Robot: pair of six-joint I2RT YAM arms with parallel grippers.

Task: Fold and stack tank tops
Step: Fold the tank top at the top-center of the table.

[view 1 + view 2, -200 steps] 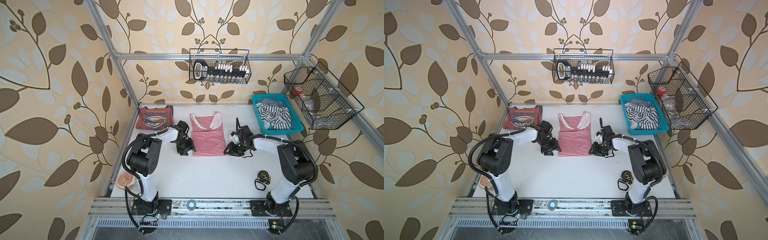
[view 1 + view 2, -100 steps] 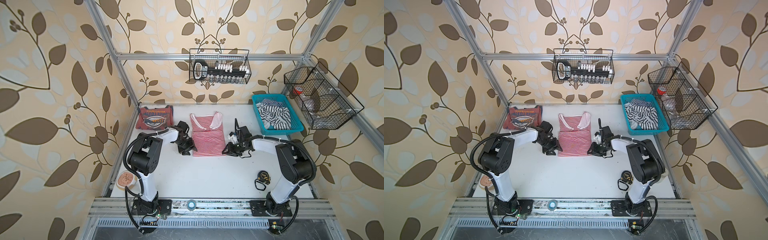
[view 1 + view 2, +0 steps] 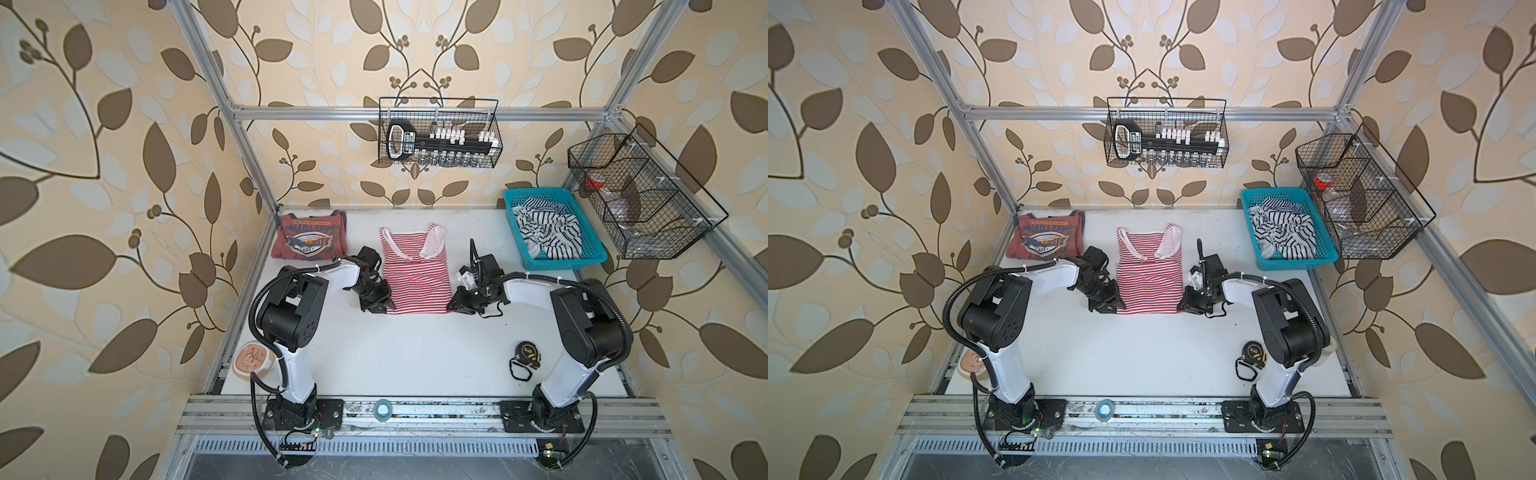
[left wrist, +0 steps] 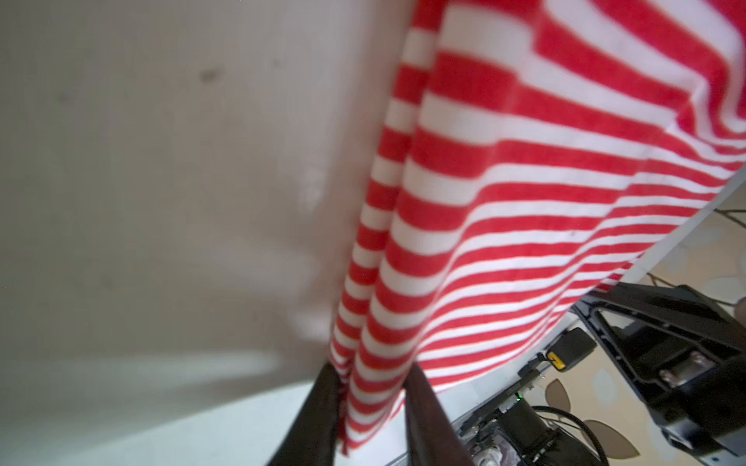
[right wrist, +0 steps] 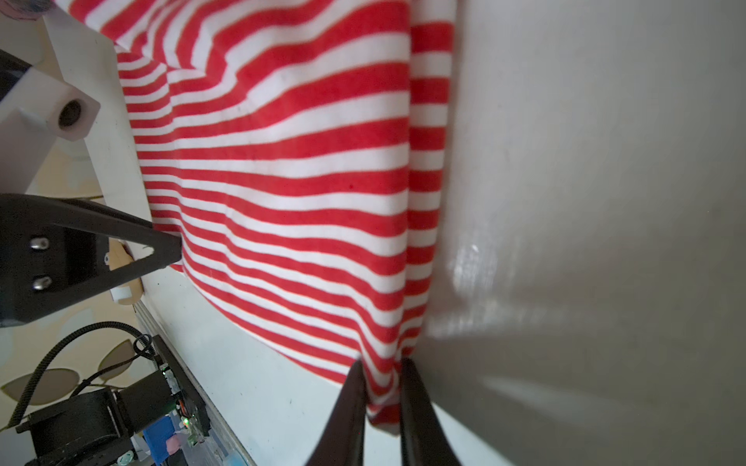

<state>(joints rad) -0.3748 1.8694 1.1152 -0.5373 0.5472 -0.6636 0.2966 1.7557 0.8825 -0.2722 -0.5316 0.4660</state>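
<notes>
Left fingers (image 4: 319,411) closing on the near left corner of the striped tank top (image 3: 415,282); right fingers (image 5: 345,415) closing on its near right corner. Under it all, big white desk (image 3: 415,353). Striped tank top flat in the middle, straps toward the back wall. Dusty red tank top (image 3: 309,241) in the back left corner, not touching it. Little tape measure (image 3: 527,352) near the front right.

A robot test cell is indicated: aluminium framing (image 3: 316,113) is seen around a white counter (image 3: 415,353), backed by leaf-patterned wallpaper (image 3: 104,166).
</notes>
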